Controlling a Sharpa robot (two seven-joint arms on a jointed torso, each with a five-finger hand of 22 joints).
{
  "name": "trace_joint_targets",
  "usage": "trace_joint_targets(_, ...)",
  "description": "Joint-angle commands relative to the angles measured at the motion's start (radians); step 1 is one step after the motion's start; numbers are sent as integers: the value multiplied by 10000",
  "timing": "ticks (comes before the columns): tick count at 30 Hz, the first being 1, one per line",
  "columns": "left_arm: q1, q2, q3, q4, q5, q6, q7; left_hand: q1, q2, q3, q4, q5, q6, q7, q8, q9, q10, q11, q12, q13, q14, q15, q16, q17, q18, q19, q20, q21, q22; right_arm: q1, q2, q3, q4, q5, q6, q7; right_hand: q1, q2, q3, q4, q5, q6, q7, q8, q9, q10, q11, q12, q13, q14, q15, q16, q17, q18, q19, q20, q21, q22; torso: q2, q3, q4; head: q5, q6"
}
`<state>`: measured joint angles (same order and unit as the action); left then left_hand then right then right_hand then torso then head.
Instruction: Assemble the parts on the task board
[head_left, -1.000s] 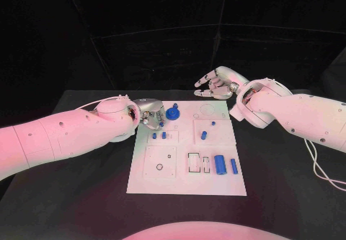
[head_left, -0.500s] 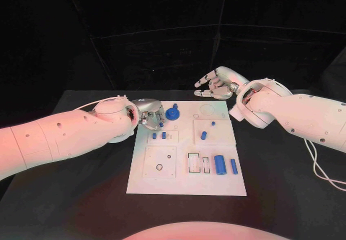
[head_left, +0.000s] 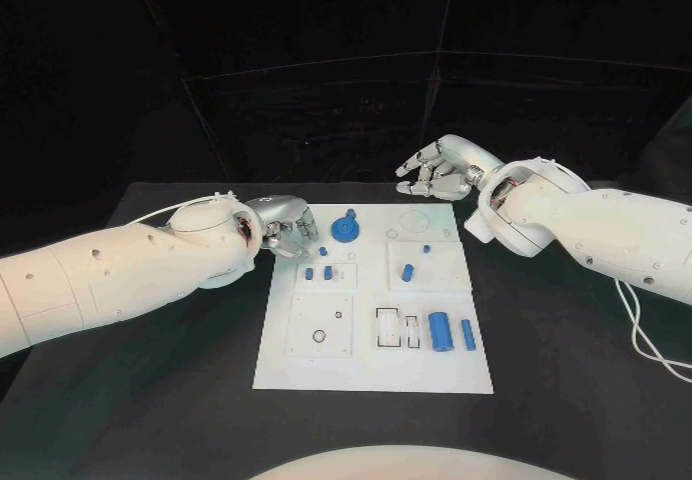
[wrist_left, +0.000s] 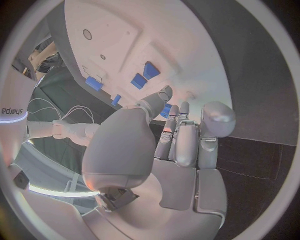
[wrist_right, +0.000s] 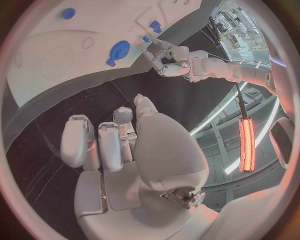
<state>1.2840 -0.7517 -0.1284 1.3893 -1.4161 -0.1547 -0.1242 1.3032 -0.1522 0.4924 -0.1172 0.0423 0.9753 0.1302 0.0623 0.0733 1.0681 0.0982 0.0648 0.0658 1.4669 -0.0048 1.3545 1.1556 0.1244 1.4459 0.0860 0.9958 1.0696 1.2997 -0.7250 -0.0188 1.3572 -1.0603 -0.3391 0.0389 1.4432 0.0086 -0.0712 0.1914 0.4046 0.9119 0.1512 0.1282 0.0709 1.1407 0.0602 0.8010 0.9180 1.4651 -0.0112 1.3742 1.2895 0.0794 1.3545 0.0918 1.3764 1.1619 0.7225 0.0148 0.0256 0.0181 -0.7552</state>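
Parts in blue plastic lie on the flat white task board (head_left: 372, 370) in the middle of the black table (head_left: 159, 400): two cylinders on their sides near the front right, smaller blue pegs (head_left: 408, 270) further back, and a round blue knob-like part (head_left: 346, 227) near the far edge. At the board's left far corner sits the silver left hand (head_left: 287, 225), fingers curled together and holding nothing. Beyond the far edge, the silver right hand (head_left: 441, 169) hangs above the table with fingers bent inward, also holding nothing.
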Motion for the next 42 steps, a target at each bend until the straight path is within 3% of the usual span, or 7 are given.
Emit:
trace_joint_targets(1,30,-179,14,-4,934,-611,201,57,138,0,69,54,116,110,106,5,268,-47,176,65,223,64,-5,49,-54,-30,84,-160,-108,19,-94,4,-12,-309,317,-169,339,-30,167,-72,-2,257,-42,111,1,-505,-46,-1534,-1307,248,-83,-522,-570,124,-198,-57,-273,-430,-11,-2,11,-53,76)
trace_joint_targets(4,45,-402,16,-39,2385,-1265,411,139,341,153,102,59,517,202,316,79,853,-132,464,165,144,5,-120,-134,33,-170,56,-559,-426,18,-230,2,16,-767,503,-262,726,-89,521,-61,-498,693,-50,198,11,-798,-52,-2838,-2437,123,-133,-1077,-1167,197,-414,-73,-599,-924,-15,2,-9,-104,152)
trace_joint_targets(11,58,-963,10,199,7317,-2963,1505,240,405,239,50,56,900,236,511,110,1443,-219,812,304,-425,-58,-1065,-1546,321,-801,2,-2247,-1765,-89,-733,-12,459,-2699,956,-622,1185,-500,1256,-15,-661,1225,-75,151,-20,-847,54,-4829,-4548,149,-41,-1546,-1589,259,-488,-26,-923,-1317,-16,-14,-21,-406,377)
trace_joint_targets(21,54,-1370,-2,1043,11832,-2896,3725,239,483,144,63,57,945,239,526,52,1404,-210,1000,394,-1118,-34,-1976,-2815,565,-1569,21,-3968,-3076,-372,-1328,-29,1303,-5446,1295,-1503,1170,-887,1568,81,-882,1134,-47,-86,-50,-986,186,-5557,-5572,137,52,-1791,-1805,276,-476,66,-1046,-1464,-12,-36,-38,-818,604)
trace_joint_targets(35,42,-1470,-6,1700,13580,-2102,5235,183,536,-88,130,58,912,222,523,21,1362,-220,1165,474,-1425,-18,-2255,-3240,565,-1751,46,-4137,-3156,-831,-1335,-40,1631,-6510,1729,-1830,1193,-1158,2021,108,-981,978,101,-404,-34,-1066,354,-6050,-6643,184,179,-1809,-1788,269,-372,198,-1055,-1444,-2,-23,-13,-854,667)
trace_joint_targets(38,41,-1472,-6,1736,13624,-2066,5307,195,548,-113,128,58,921,219,530,20,1367,-225,1195,488,-1456,-20,-2278,-3278,566,-1768,47,-4154,-3165,-935,-1258,-40,1593,-6560,1793,-1815,1294,-1160,2403,75,-1689,1029,109,-462,-31,-992,365,-6161,-6994,194,185,-1798,-1779,265,-341,206,-1044,-1426,-6,-33,-4,-843,643)
trace_joint_targets(42,41,-1474,-6,1765,13652,-2038,5361,209,561,-131,124,58,931,215,538,21,1371,-230,1220,500,-1480,-22,-2295,-3307,568,-1780,47,-4167,-3171,-1049,-1134,-41,1515,-6599,1909,-1794,1285,-1283,2888,48,-1804,1125,117,-509,-24,-860,373,-6245,-7378,203,189,-1793,-1782,258,-308,213,-1018,-1383,9,-17,-25,-758,598)
